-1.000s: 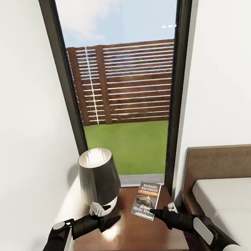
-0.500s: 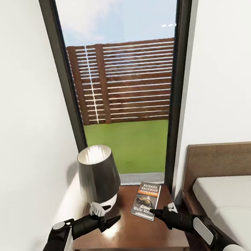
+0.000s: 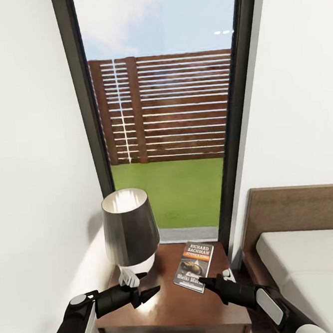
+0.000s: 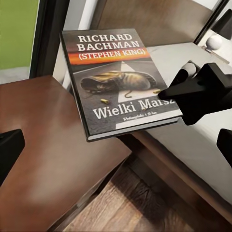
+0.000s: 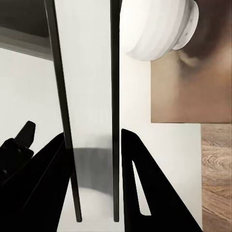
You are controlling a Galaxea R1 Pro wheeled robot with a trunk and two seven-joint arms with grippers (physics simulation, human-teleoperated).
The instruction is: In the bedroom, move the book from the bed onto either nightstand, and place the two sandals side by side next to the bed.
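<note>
Now the book (image 3: 194, 267) is held in the air above the nightstand (image 3: 172, 306), beside the lamp (image 3: 130, 234). Right gripper (image 3: 203, 282) holds it, jaws closed on it; left gripper (image 3: 151, 291) unclear. Book step isn't done yet; setting it down next.

So the nightstand (image 3: 172, 306) is a dark-brown wooden one with a glossy top, tucked between the white wall and the bed (image 3: 310, 270). Sitting on it: a lamp (image 3: 130, 234) with a dark shade and white base toward the wall side; the book (image 3: 194, 266) is held in the air above, cover up, on the side nearer the bed. In the left wrist view the book's (image 4: 118, 82) near corner pokes out over the nightstand's (image 4: 43, 159) edge.
</note>
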